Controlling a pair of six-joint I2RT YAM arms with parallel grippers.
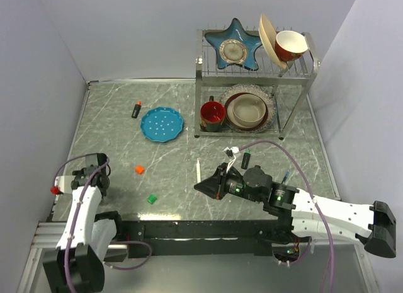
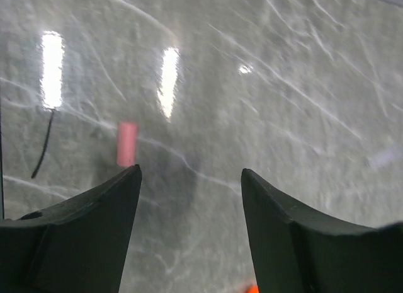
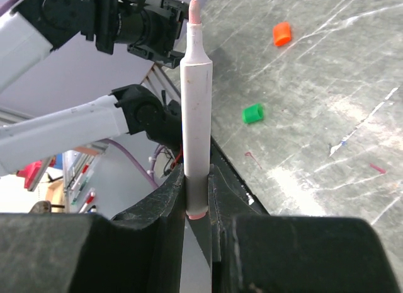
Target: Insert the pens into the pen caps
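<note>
My right gripper (image 3: 196, 170) is shut on the thin white pen (image 3: 196, 110), whose pinkish tip points away from the jaws. From above, that pen (image 1: 198, 170) sticks out from the right gripper (image 1: 200, 186) at mid-table. An orange cap (image 1: 139, 169) and a green cap (image 1: 151, 198) lie to its left. My left gripper (image 2: 189, 171) is open above bare table, with a pink cap (image 2: 126, 143) just beyond its left finger and a bit of orange by its right finger. One black marker (image 1: 136, 109) lies by the blue plate, another (image 1: 245, 159) and a thin blue pen (image 1: 287, 177) lie near the right arm.
A blue plate (image 1: 162, 124) sits at the back left. A metal dish rack (image 1: 255, 72) at the back right holds a star plate, bowls and red mugs. Grey walls close the table's left and right sides. A purple cable loops over the right arm.
</note>
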